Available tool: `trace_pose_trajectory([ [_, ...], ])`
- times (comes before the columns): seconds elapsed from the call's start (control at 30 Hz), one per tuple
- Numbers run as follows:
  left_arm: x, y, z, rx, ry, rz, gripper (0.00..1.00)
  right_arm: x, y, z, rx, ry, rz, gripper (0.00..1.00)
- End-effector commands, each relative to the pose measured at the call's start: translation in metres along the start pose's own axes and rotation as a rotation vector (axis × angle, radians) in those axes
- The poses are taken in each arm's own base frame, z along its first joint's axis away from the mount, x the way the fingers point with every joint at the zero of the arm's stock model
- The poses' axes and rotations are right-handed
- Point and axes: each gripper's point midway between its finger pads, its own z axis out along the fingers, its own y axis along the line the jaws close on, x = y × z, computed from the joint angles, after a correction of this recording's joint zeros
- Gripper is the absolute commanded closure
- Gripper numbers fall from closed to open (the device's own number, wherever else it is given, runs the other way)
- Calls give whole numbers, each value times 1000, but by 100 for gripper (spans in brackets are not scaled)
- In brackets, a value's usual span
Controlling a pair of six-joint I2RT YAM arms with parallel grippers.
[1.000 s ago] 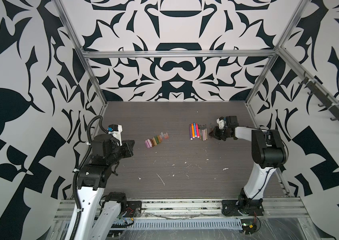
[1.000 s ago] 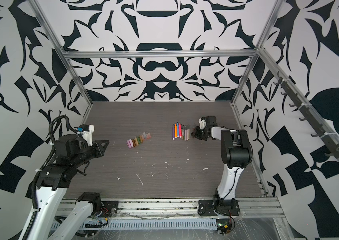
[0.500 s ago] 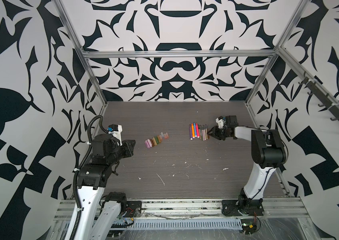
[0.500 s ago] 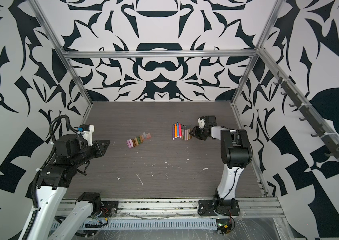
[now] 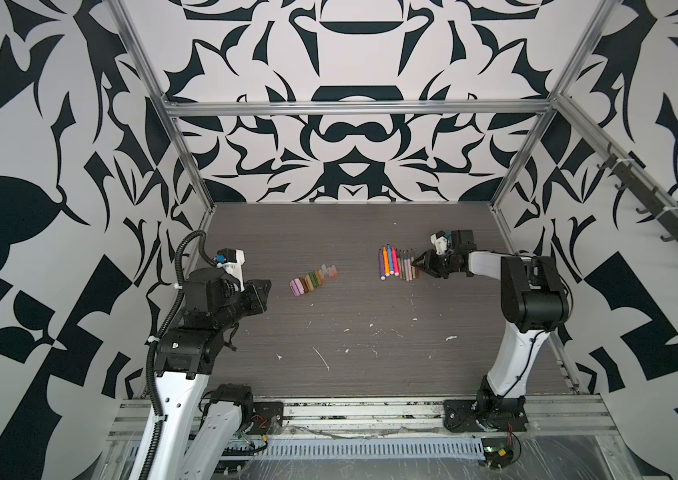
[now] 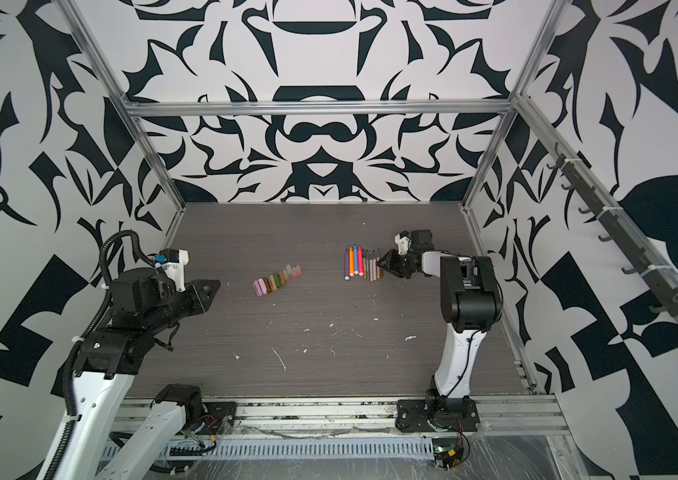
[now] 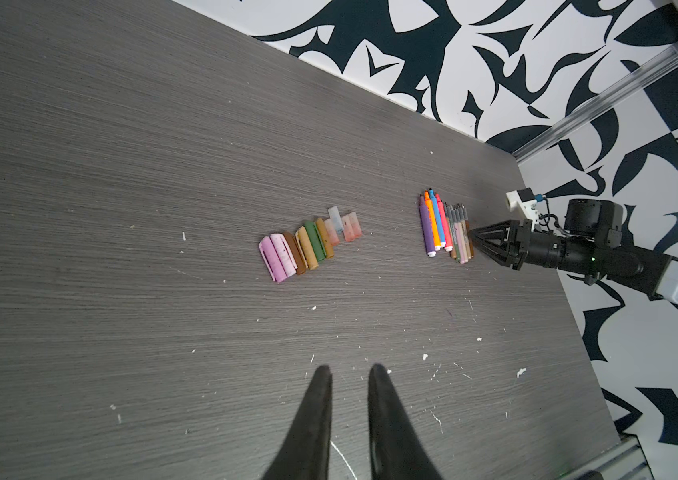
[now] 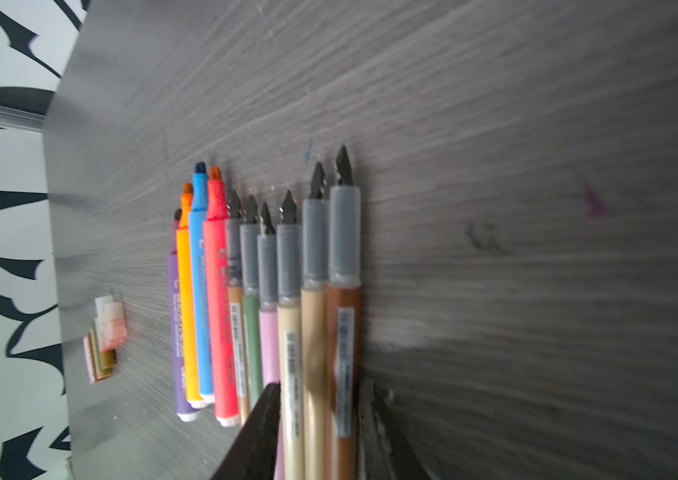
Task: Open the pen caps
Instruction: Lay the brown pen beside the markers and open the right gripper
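The pen caps (image 5: 313, 280) sit in a tight slanted row mid-surface (image 5: 329, 332), all off. The pens (image 5: 397, 264) lie side by side a bit to the right, bare tips pointing far. The right gripper (image 5: 414, 262) is at the right edge of that bunch, jaws a little spread over the tan and brown ones. The left gripper (image 7: 350, 370) hovers off left, jaws slightly parted, nothing in them.
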Motion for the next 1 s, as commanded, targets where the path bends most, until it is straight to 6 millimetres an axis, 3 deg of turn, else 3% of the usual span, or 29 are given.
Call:
trace_pose_trajectory([
  [0.0,6,4,0,-14,22,-6,80,8,-6,6,10,31,45,65],
  [0.97,6,4,1,-17,22,-8,80,7,-14,-10,110,-10,7,60],
])
